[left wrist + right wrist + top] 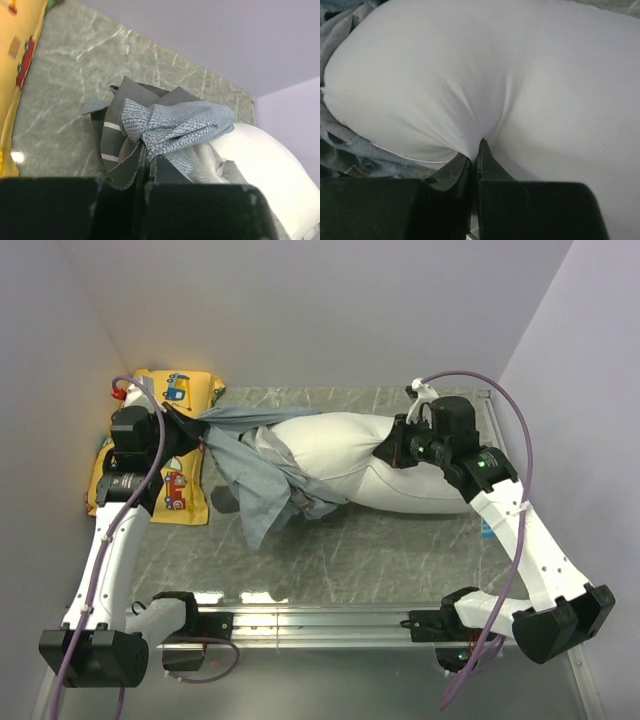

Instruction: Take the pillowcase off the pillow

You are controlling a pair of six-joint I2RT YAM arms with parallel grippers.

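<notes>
The plump white pillow (350, 470) lies across the table's middle. The grey-blue pillowcase (255, 470) is bunched at the pillow's left end and stretched toward the left. My left gripper (190, 432) is shut on a wad of pillowcase fabric (170, 130), its dark inner face with white stripes showing in the left wrist view, the gripper (145, 165) pinching it. My right gripper (392, 448) is shut on the pillow's middle; in the right wrist view the gripper (476, 150) pinches a fold of white pillow (485, 75), with pillowcase (350, 150) at the left.
A yellow cushion with cartoon vehicles (180, 440) lies at the far left under the left arm and shows in the left wrist view (15, 60). Grey walls close in the marbled table (400, 550) on three sides. A metal rail (320, 620) runs along the near edge.
</notes>
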